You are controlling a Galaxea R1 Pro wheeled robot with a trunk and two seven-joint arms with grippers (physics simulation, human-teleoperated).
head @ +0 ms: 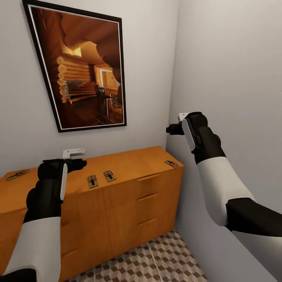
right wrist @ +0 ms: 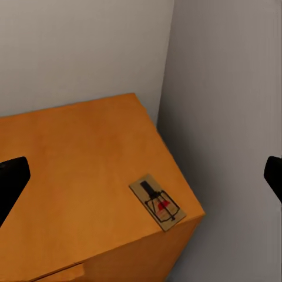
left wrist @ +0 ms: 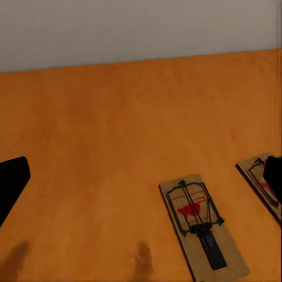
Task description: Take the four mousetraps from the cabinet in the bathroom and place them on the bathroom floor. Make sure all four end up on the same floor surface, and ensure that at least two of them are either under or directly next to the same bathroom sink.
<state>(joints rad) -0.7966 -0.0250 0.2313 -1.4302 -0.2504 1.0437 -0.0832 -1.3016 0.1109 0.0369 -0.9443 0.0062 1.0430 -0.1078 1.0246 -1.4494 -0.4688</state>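
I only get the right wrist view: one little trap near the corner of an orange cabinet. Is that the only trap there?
Observer: No. The head view shows four on the cabinet top: your corner trap, two middle traps side by side, and a far-left trap.
Operator: Is the other hand holding one?
Observer: No. The left hand is open and empty, over the cabinet top beside the middle traps.
Operator: Anything on the wall behind?
Observer: A framed picture of a log-cabin room hangs above the cabinet.
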